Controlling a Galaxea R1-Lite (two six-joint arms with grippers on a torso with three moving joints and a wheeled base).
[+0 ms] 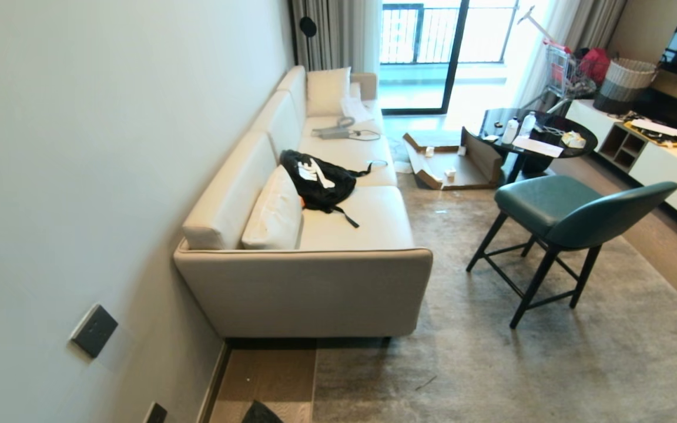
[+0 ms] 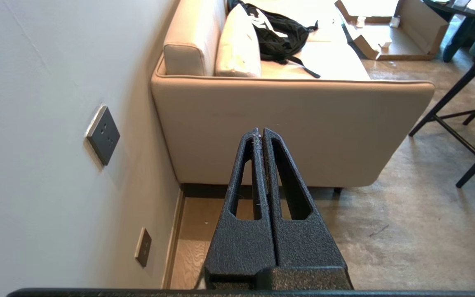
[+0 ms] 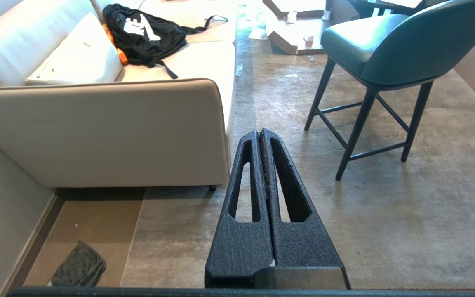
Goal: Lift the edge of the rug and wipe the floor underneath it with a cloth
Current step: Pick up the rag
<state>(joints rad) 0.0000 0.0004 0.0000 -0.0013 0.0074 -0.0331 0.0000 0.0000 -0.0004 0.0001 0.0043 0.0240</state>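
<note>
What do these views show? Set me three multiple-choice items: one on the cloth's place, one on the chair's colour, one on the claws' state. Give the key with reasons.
1. Where does the cloth lie?
A. on the sofa
B. on the bare floor between wall and rug edge
C. on the chair seat

2. What colour is the chair?
A. red
B. white
C. teal green

3. How do the left claw and right claw stand?
A. both shut, empty
B. both wide open
C. left shut on the cloth

Key:
1 B, the dark grey cloth rests on wood planks beside the rug's border.
2 C, seat and back are teal on dark legs.
3 A, each wrist view shows the fingers pressed together with nothing between.
</note>
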